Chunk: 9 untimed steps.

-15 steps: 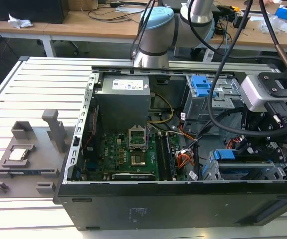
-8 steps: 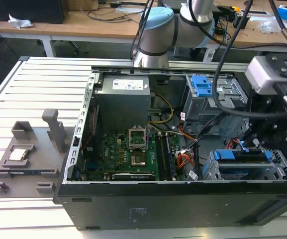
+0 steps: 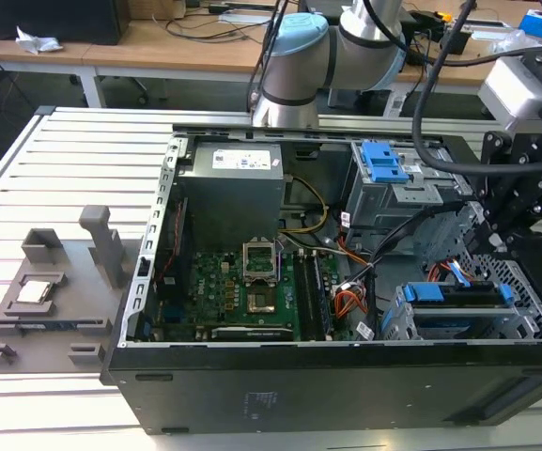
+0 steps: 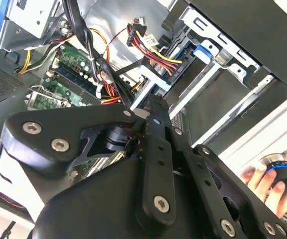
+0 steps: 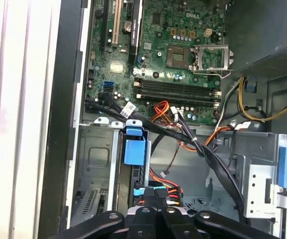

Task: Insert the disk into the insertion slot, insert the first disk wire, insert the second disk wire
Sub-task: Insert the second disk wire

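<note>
The end effector (image 5: 155, 211) is hanging just above the open computer case (image 3: 252, 395), its two fingers (image 5: 148, 219) pressed together edge to edge in the first wrist view, with the tips above and clear of a small blue-and-black plug (image 5: 142, 191) on a bundle of red and orange wires (image 5: 165, 188). The tips are not pinching that plug. In the second wrist view the same fingers (image 4: 155, 164) are showing as one narrow black bar, with no gap between them.

The disk (image 3: 458, 293) is sitting in the insertion slot (image 3: 524, 324), a perforated grey metal bay at the exterior view's right end of the case; its blue carrier edge is facing up and outward (the drive body itself is mostly hidden by the bay walls). In the first wrist view a blue tab (image 5: 135, 149) is standing at the bay's mouth just beside the fingertips.

The case is lying on its side on a slatted white tabletop (image 3: 54, 178). Inside it are a green motherboard (image 3: 242, 291), a grey power supply box (image 3: 231, 193) and a taller grey cage topped by a blue clip (image 3: 383, 162). A grey holder (image 3: 40, 301) is resting on the tabletop near the case, toward the exterior view's left. A person's hand (image 4: 267, 181) is resting on a round blue-ringed knob (image 4: 280, 167) in the second wrist view.
</note>
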{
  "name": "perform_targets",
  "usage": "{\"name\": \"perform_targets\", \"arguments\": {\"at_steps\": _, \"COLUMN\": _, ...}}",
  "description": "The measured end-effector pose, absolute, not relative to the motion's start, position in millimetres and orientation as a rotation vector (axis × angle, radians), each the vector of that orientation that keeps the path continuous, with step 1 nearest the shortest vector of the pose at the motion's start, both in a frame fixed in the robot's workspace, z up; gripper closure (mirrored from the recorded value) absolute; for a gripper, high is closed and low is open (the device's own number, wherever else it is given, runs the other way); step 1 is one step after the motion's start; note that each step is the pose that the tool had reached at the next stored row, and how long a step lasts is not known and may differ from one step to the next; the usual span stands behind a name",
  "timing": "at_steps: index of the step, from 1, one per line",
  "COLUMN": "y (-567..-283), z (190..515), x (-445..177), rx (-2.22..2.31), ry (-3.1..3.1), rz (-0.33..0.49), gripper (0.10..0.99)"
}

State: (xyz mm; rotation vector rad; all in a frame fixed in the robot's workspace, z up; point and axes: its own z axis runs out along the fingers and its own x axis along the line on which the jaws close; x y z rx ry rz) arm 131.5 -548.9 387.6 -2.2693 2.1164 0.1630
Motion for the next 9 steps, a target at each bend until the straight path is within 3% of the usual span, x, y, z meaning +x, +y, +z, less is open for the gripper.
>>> {"name": "perform_targets", "arguments": {"at_steps": 9, "y": -549.0, "z": 387.6, "x": 131.5, "rx": -2.297, "ry": 2.145, "rz": 0.111, "gripper": 0.980}}
